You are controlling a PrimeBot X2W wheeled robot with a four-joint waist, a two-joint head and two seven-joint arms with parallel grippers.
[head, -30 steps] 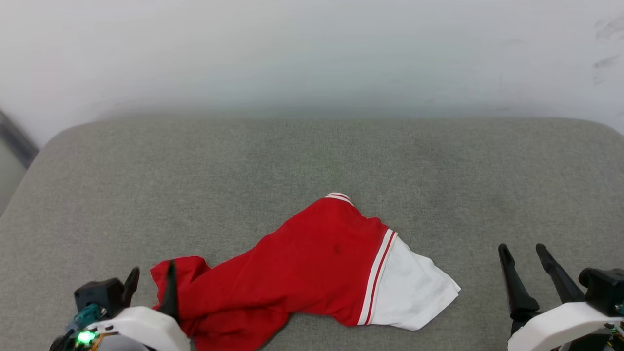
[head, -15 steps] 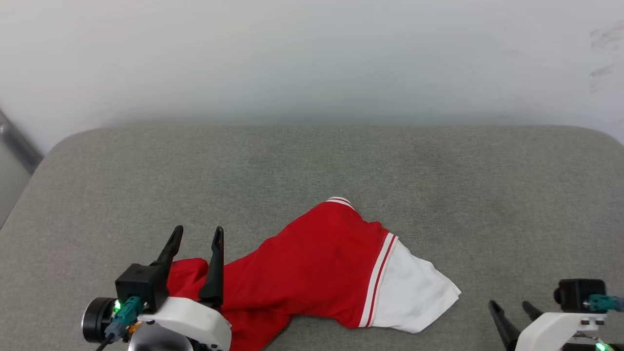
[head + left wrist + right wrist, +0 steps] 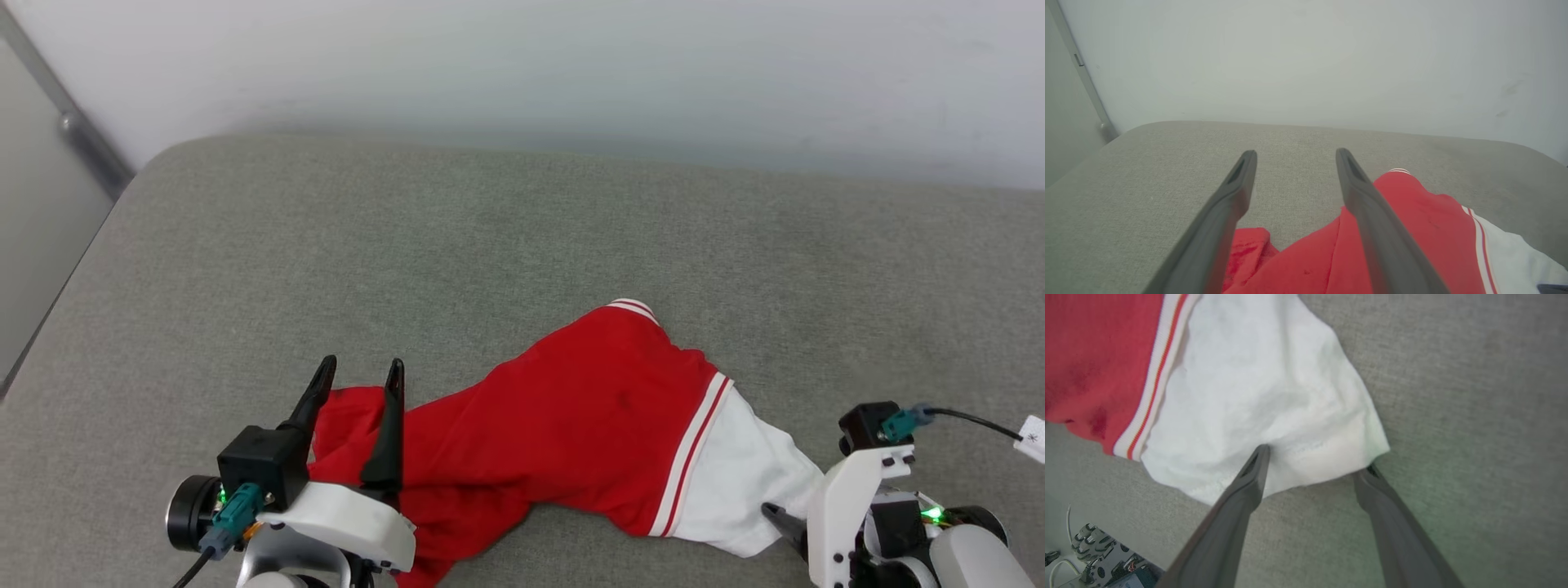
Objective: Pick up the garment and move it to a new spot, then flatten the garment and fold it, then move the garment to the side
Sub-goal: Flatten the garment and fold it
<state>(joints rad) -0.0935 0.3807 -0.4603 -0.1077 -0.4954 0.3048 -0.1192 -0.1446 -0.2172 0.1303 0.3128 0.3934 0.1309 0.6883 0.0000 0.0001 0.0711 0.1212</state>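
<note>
The garment (image 3: 588, 425), crumpled near the front of the worktop (image 3: 490, 229), is judged light and limp, best pinched at the white sleeve (image 3: 1249, 396) straddled by the released right jaws, the left jaws held released over its red end.

Garment (image 3: 588, 425) of soft matt jersey cloth, lightly creased. Coarse grey woven upholstery (image 3: 490, 229) beneath. Matt dark plastic fingers (image 3: 1224, 220); smooth pale wall (image 3: 522, 65).

Bare cushion (image 3: 522, 229) around garment (image 3: 571, 408), wall (image 3: 522, 65) behind
</note>
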